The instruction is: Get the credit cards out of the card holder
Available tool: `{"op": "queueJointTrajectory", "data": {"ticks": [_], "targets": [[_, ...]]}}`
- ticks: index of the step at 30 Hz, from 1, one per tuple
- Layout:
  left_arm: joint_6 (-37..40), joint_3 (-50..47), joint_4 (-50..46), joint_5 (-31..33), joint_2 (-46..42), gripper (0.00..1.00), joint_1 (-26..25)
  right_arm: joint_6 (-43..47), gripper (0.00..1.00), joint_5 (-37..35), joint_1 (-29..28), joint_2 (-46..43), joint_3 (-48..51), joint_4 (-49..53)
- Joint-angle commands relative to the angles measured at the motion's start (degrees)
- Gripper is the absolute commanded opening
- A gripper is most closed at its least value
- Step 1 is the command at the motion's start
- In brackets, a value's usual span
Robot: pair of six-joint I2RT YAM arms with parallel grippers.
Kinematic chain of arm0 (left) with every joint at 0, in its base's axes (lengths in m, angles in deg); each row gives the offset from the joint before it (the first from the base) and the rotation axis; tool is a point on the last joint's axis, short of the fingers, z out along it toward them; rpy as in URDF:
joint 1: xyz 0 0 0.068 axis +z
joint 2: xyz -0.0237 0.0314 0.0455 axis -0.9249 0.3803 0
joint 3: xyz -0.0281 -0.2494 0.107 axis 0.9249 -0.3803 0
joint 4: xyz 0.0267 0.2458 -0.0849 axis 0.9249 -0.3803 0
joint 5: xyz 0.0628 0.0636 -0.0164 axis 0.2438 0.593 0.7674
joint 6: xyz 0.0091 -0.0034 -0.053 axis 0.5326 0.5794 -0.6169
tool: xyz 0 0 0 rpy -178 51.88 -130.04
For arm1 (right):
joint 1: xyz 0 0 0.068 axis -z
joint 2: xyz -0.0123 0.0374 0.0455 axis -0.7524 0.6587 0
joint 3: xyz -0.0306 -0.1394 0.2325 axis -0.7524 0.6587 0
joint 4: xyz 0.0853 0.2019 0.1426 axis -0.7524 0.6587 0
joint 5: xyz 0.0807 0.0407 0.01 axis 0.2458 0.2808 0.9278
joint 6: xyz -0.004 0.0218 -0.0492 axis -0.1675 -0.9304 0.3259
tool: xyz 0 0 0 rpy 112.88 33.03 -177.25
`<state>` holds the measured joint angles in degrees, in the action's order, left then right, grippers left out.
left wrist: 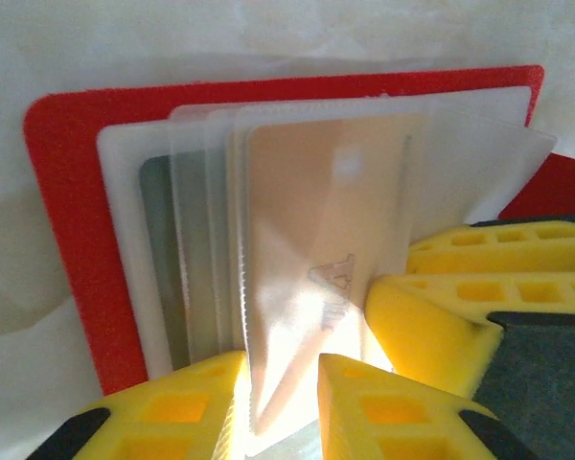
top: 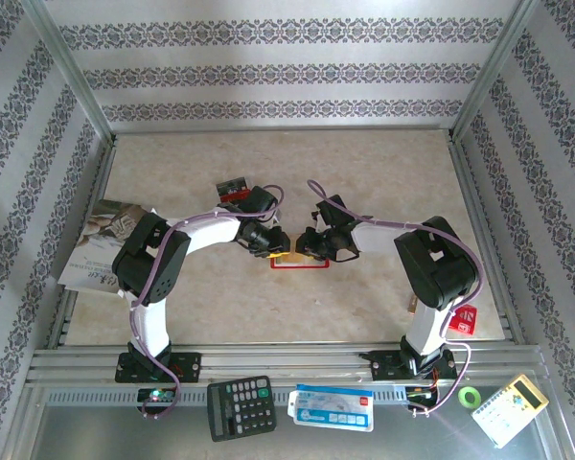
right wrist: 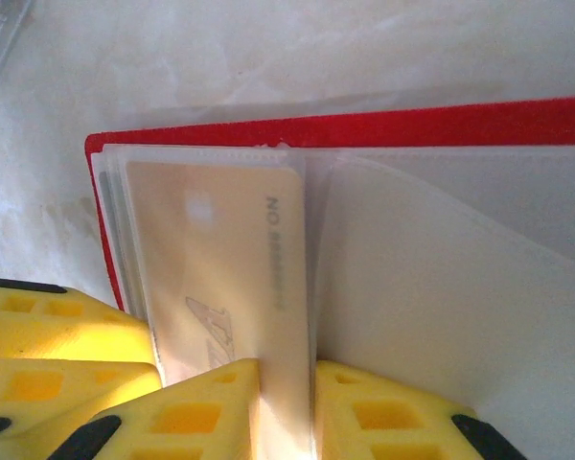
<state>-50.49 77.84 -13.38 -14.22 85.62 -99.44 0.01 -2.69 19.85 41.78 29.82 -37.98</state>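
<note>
The red card holder [top: 300, 264] lies open mid-table, both grippers meeting over it. In the left wrist view its red cover [left wrist: 67, 220] backs several pale pockets; a tan credit card [left wrist: 316, 192] sits in the front clear pocket and a grey card [left wrist: 158, 259] shows behind. My left gripper [left wrist: 280, 369] is part open at the lower edge of that front pocket. In the right wrist view my right gripper [right wrist: 286, 369] is part open at the tan card's [right wrist: 220, 249] edge, beside an empty pale pocket [right wrist: 431, 297]. The two grippers' fingers nearly touch.
On the near rail lie a calculator [top: 241, 406], a blue-and-white packet [top: 331, 407], a green tape roll [top: 470, 396] and a pale device [top: 508, 410]. A magazine [top: 101, 240] lies left, a red box [top: 463, 320] right. Metal frame posts edge the table.
</note>
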Motion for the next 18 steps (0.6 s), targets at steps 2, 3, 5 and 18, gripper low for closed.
{"op": "queueJointTrajectory", "data": {"ticks": [2, 3, 5, 18], "targets": [[0.76, 2.09, 1.16, -5.56, -1.46, 0.26, -1.63, -1.46, 0.23, -0.71, 0.64, 1.90, 2.32, -2.70], [0.50, 2.16, 1.67, -5.98, -1.95, 0.26, -1.53, -1.50, 0.23, -0.53, 0.79, 1.71, 2.42, -2.84], [0.45, 2.18, 1.97, -6.41, -2.29, 0.26, -1.48, -1.56, 0.23, -0.09, 0.91, 1.42, 2.46, -3.04], [-3.02, -3.05, 8.86, -10.32, -5.37, 0.24, 0.80, -2.57, 0.19, 3.53, 2.65, -0.18, 3.96, -6.98]]}}
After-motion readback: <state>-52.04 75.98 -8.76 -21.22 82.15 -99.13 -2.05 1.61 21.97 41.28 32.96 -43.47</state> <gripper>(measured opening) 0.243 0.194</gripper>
